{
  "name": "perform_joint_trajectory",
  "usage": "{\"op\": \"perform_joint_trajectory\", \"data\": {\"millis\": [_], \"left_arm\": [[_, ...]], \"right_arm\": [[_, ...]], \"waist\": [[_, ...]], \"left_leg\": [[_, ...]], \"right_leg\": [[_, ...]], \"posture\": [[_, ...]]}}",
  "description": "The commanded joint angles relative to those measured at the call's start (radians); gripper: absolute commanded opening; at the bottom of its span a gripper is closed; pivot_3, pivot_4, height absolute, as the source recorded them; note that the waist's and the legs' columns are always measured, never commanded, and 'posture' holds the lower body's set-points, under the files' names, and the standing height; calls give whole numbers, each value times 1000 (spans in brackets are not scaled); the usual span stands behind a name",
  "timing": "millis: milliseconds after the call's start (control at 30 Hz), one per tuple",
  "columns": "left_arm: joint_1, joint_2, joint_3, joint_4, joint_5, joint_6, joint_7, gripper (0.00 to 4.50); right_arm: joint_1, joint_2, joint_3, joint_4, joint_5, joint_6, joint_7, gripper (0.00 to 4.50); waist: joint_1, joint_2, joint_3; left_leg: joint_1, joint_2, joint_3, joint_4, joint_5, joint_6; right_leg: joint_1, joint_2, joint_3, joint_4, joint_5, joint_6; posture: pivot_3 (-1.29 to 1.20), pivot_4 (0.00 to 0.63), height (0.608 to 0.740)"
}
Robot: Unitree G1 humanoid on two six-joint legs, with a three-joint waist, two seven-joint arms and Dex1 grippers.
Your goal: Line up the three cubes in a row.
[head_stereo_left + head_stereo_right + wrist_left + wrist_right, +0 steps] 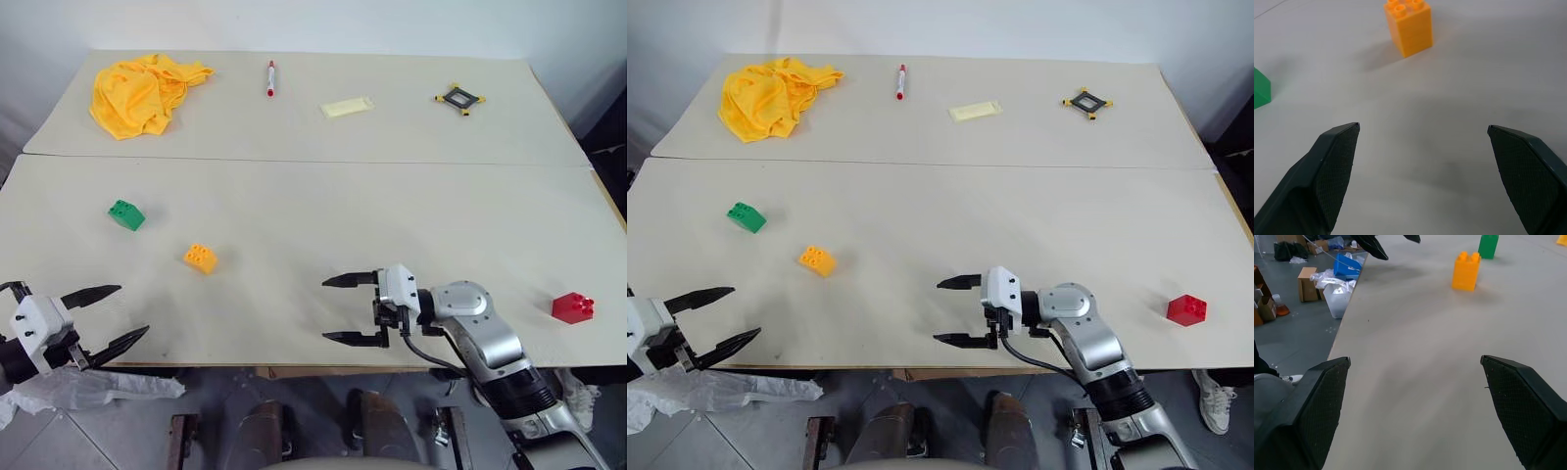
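Both grippers hang wide open and empty at the near edge of the table [294, 127].

The left gripper [108, 313] is near the orange-yellow cube [200, 258] and green cube [125, 213]; the right gripper [351, 308] points away from the red cube [572, 307], far off. A clumsy reach could knock a cube off.

two pale tables [411, 206] against a white wall [323, 24]; boxes [1307, 283] on grey floor.
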Motion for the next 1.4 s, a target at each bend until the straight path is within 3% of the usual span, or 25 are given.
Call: {"op": "perform_joint_trajectory", "data": {"millis": [33, 200, 233, 333, 433, 567, 733, 867, 933, 1100, 1233, 1400], "left_arm": [[0, -16, 22, -41, -32, 24, 29, 4461], [-46, -30, 77, -151, -179, 183, 93, 4461], [-55, -17, 81, -233, -265, 288, 125, 4461], [-98, 11, -8, -443, -370, 474, 183, 4461], [-159, 17, -113, -457, -290, 469, 154, 4461], [-344, -3, -371, -538, -256, 573, 153, 4461], [-532, -76, -592, -519, -131, 609, 174, 4461], [-634, -169, -730, -467, -54, 629, 174, 4461], [-641, -200, -772, -481, -35, 629, 172, 4461], [-644, -292, -844, -439, 17, 594, 173, 4461], [-669, -355, -843, -400, 44, 562, 192, 4461], [-664, -376, -857, -372, 71, 513, 160, 4461]], "right_arm": [[-4, 2, -12, -8, 5, -18, 5, 4500], [20, -5, -77, -47, 58, 40, -44, 4500], [22, -13, -110, -69, 89, 67, -59, 4500], [13, -35, -217, -161, 189, 165, -126, 4500], [33, -54, -267, -246, 204, 221, -199, 4500], [148, -111, -424, -318, 215, 235, -279, 4500], [354, -195, -713, -383, 242, 249, -335, 4500], [531, -234, -962, -287, 207, 198, -321, 4500], [609, -243, -1032, -246, 175, 142, -289, 4500], [729, -205, -1229, -142, 159, 96, -368, 4500], [780, -189, -1290, -110, 169, 143, -429, 4500], [873, -223, -1314, -222, 293, 464, -505, 4500]], "waist": [[1, 0, 0], [4, -2, -1], [2, -2, -1], [6, -2, 0], [6, 0, -1], [29, 0, -1], [44, 0, -1], [55, 0, -1], [56, 0, -1], [51, 1, -1], [52, 1, -2], [52, 4, -3]], "left_leg": [[0, 0, 0, 0, 0, 0], [0, 0, -1, 1, 0, 0], [0, 0, -1, 1, 0, 0], [-1, 0, -2, 1, 0, 0], [0, -2, -3, 1, 0, 0], [0, -1, -2, 1, 0, 0], [0, -4, 0, 1, 1, 1], [0, -4, 2, 1, 1, 2], [0, -4, 2, 1, 1, 2], [1, -3, 4, 1, 1, 3], [2, -2, 4, 1, 2, 3], [1, -2, 3, 1, 2, 3]], "right_leg": [[0, 0, 0, 0, 0, 0], [0, 0, 0, 1, 0, 0], [0, 0, 1, 1, 0, 0], [1, -1, 3, 1, 0, 0], [1, -2, 7, 1, 0, 0], [1, 1, 1, 2, 0, -1], [1, 0, 2, 1, 0, 1], [1, 1, 3, 0, 0, 1], [1, 2, 3, 0, 0, 1], [2, 2, 5, -1, 1, 2], [2, 2, 6, -1, 1, 2], [2, 1, 6, -1, 1, 2]], "posture": [[0, 150, 740], [0, 150, 740], [0, 150, 740], [0, 150, 740], [0, 150, 740], [0, 150, 740], [0, 150, 740], [0, 150, 740], [0, 150, 740], [0, 150, 740], [0, 150, 740], [0, 150, 740]]}}
